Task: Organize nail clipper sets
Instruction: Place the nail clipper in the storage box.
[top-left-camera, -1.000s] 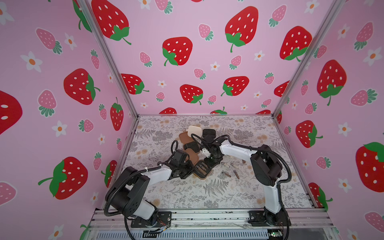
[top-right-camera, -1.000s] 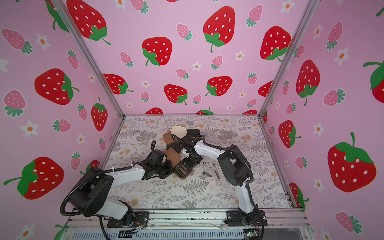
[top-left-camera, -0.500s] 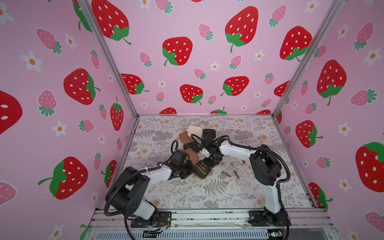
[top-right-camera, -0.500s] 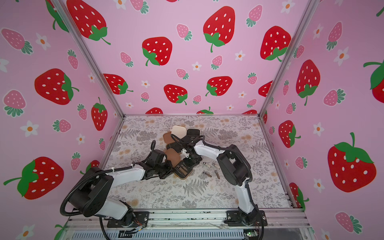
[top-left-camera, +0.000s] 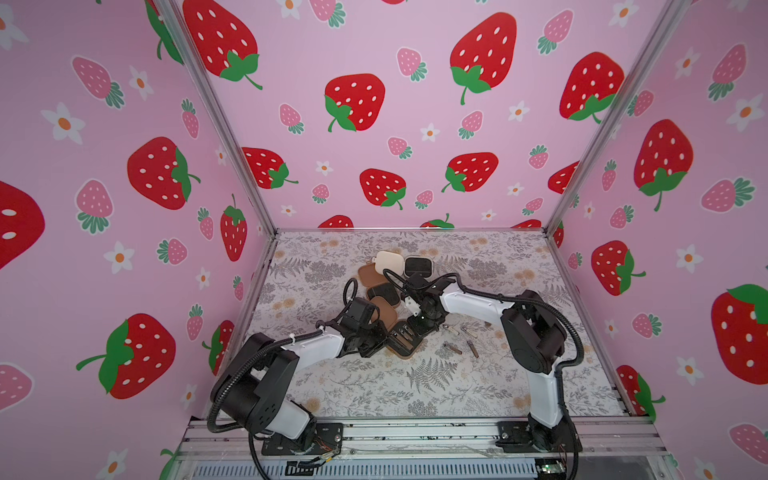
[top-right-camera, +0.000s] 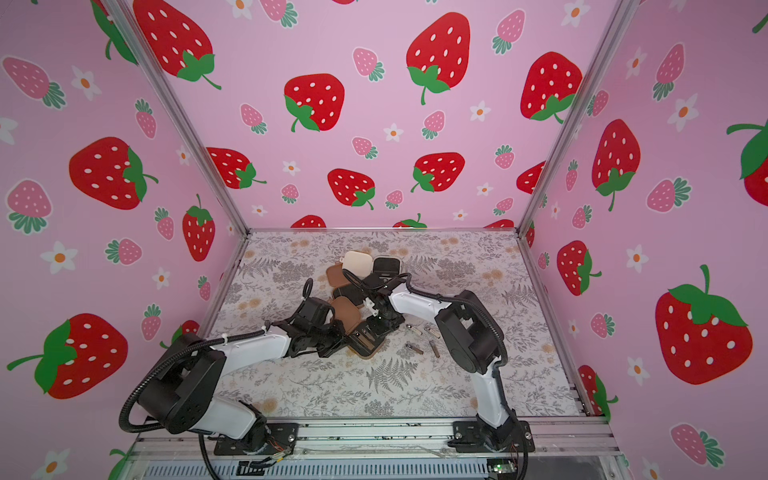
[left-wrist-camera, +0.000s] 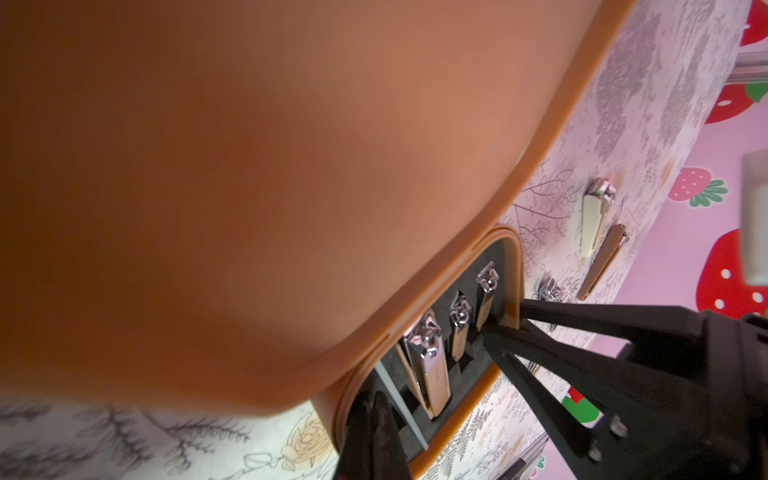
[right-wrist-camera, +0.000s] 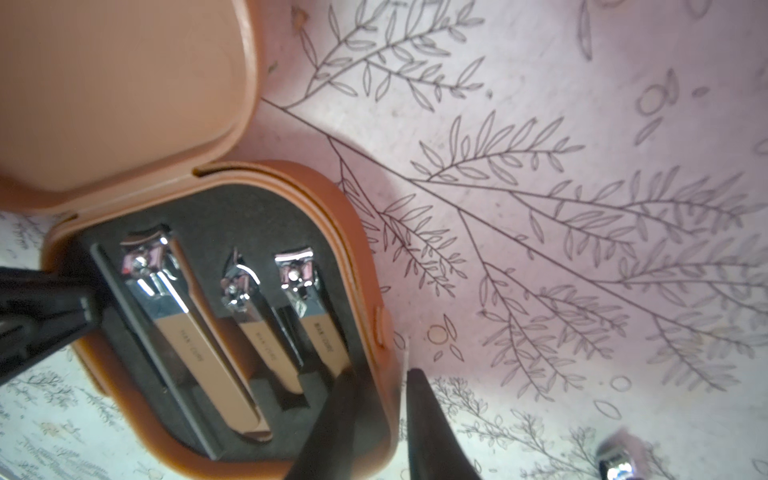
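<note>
A brown nail clipper case (top-left-camera: 401, 340) (top-right-camera: 363, 341) lies open at the table's middle, its lid (top-left-camera: 384, 313) tipped up. The right wrist view shows its black insert (right-wrist-camera: 232, 216) holding three clippers (right-wrist-camera: 195, 336) and a slim file. My right gripper (right-wrist-camera: 382, 374) (top-left-camera: 415, 328) is part open over the case's front wall by the clasp, one finger inside and one outside. My left gripper (left-wrist-camera: 372, 399) (top-left-camera: 384, 338) is shut, its tips resting on the opposite rim. The lid (left-wrist-camera: 291, 166) fills most of the left wrist view.
Behind stand an open cream case (top-left-camera: 390, 262) and a second open brown case (top-left-camera: 370, 275), each showing its black half. Several loose metal tools (top-left-camera: 452, 348) (top-right-camera: 434, 348) lie on the floral mat to the right of the case. Pink walls close in three sides.
</note>
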